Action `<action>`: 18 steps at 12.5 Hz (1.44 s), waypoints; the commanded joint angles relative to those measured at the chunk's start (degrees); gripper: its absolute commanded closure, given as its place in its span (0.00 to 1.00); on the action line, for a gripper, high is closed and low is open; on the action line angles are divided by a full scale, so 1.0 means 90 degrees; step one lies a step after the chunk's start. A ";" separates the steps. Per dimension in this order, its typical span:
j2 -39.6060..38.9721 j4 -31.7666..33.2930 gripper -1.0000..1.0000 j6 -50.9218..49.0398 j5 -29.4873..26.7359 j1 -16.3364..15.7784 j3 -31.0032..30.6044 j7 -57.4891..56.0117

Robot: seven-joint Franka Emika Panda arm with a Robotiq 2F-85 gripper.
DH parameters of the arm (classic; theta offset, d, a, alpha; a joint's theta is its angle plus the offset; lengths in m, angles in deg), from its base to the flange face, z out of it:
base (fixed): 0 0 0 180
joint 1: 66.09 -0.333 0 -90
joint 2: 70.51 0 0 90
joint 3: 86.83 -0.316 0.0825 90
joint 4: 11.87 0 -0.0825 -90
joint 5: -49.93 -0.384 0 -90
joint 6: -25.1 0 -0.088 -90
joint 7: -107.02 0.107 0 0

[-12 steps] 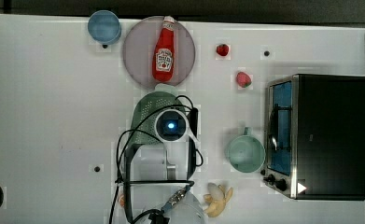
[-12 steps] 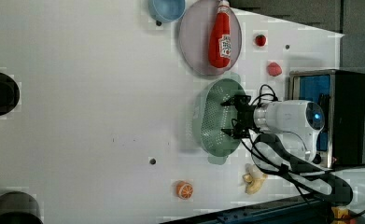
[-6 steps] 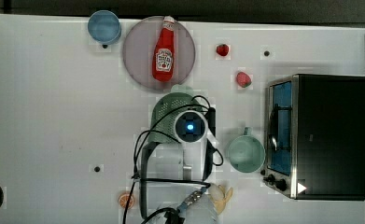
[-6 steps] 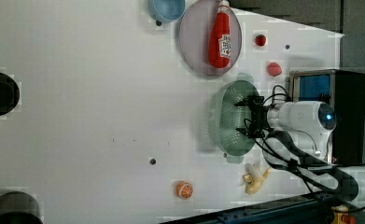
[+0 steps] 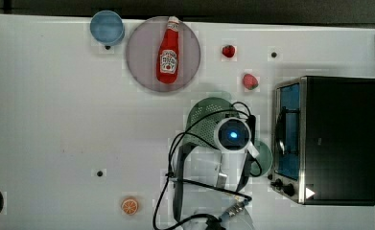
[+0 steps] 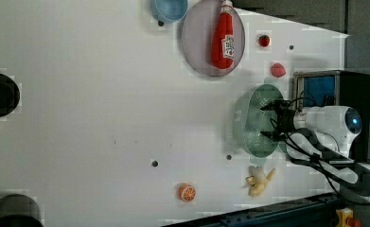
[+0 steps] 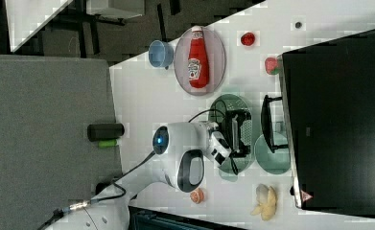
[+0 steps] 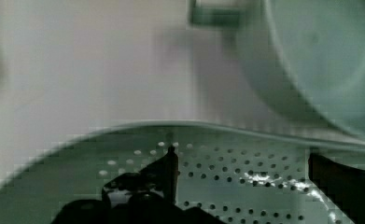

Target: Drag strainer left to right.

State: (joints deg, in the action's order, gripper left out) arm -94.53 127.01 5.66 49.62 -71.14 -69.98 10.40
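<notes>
One strainer (image 5: 202, 117) lies on the white table (image 5: 55, 120), close to the black oven (image 5: 338, 139) at the top view's right edge. The gripper (image 6: 273, 121) reaches down inside it, fingers spread apart, holding nothing.

Also counted: one plate (image 5: 142, 62) carrying one ketchup bottle (image 5: 168, 50), one blue cup (image 5: 106, 26), two strawberries (image 5: 228, 51), one orange half (image 5: 129, 206).

The left view shows a banana (image 6: 259, 179). The right view shows the mug (image 7: 271, 155) partly hidden by the oven, just beside the strainer.
</notes>
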 commanded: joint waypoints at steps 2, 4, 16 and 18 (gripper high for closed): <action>0.0922 -0.0141 0.00 -0.0589 -0.0053 -0.0155 -0.0622 -0.1559; 0.1693 -0.0222 0.00 -0.1489 -0.0054 -0.0155 -0.0721 -0.2312; 0.4767 -0.2829 0.00 -0.7479 0.0385 -0.0150 -0.0716 -0.4233; 0.4785 -0.2830 0.00 -0.7484 0.0517 -0.0150 -0.0722 -0.4233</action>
State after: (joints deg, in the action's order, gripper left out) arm -51.35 100.71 -60.31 54.19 -72.58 -74.96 -24.91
